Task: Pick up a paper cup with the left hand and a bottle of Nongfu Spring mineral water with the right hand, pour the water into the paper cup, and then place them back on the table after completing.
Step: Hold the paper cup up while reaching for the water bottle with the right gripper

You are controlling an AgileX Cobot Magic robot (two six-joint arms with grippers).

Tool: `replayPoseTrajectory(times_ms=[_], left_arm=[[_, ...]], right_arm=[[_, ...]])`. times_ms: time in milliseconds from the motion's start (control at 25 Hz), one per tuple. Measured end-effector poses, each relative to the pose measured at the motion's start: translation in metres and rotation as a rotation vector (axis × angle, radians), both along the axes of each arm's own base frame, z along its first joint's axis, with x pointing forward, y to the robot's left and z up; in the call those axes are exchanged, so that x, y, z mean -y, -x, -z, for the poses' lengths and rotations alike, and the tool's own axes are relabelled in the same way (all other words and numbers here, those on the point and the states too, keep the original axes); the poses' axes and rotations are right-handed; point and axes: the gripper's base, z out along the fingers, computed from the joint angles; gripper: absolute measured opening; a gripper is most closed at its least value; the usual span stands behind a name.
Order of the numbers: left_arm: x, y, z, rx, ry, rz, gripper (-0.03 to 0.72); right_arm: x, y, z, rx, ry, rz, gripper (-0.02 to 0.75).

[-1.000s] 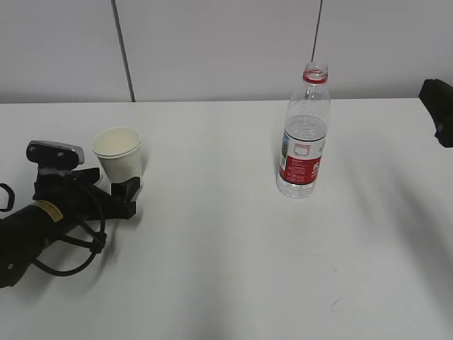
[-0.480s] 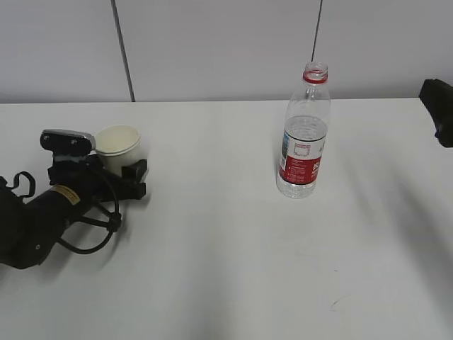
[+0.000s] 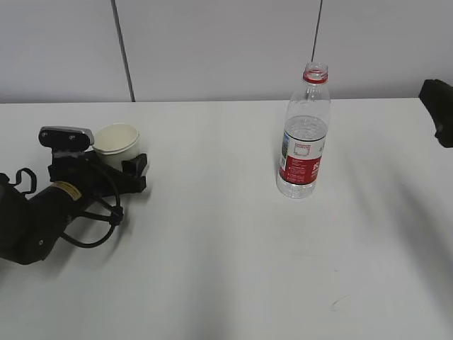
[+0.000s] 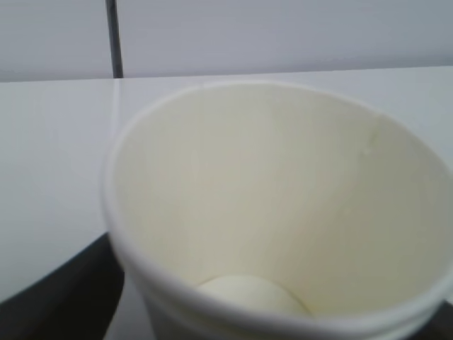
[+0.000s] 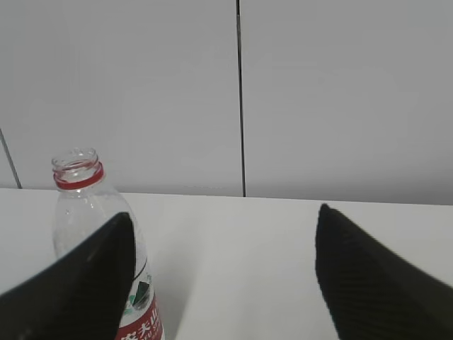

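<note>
Looking across the exterior view first, I see the left hand (image 3: 49, 205) low on the table (image 3: 226, 255) at the near left, its pincer (image 3: 120, 173) set around the paper cup (image 3: 118, 145), with a finger showing on each side of the cup wall. Whether the fingers are pressing the paper or just flanking it, I cannot tell from here. The bottle (image 3: 304, 138) stands upright and uncapped right of centre, well apart from the cup, with the water (image 3: 303, 152) reaching roughly two thirds up. Only a dark corner of the right hand (image 3: 439, 110) shows at the far right edge, not yet at the bottle.

On the left wrist view the cup (image 4: 283, 212) fills the picture, empty and upright, a dark finger (image 4: 64, 290) at its lower left. My worry is a hard squeeze: thin paper could buckle, or the cup could tip on lifting.

On the right wrist view the pincer (image 5: 219, 276) is spread wide, with the bottle (image 5: 99, 234) partly behind the left finger rather than between the two. Approaching off-centre like that, I judge, could knock the open bottle over and spill it.
</note>
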Motion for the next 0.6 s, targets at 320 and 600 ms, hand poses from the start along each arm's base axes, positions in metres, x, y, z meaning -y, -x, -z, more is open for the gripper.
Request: replayPoseTrajectory(times_ms=[320, 600], left_arm=[[0.0018, -0.0071, -0.0048, 0.027, 0.008, 0.001, 0.538], [0.0061, -0.0057, -0.0051, 0.034, -0.003, 0.054, 0.416]], right_arm=[[0.0, 0.0, 0.0, 0.0, 0.0, 0.0, 0.587], [0.0, 0.0, 0.0, 0.0, 0.0, 0.0, 0.587]])
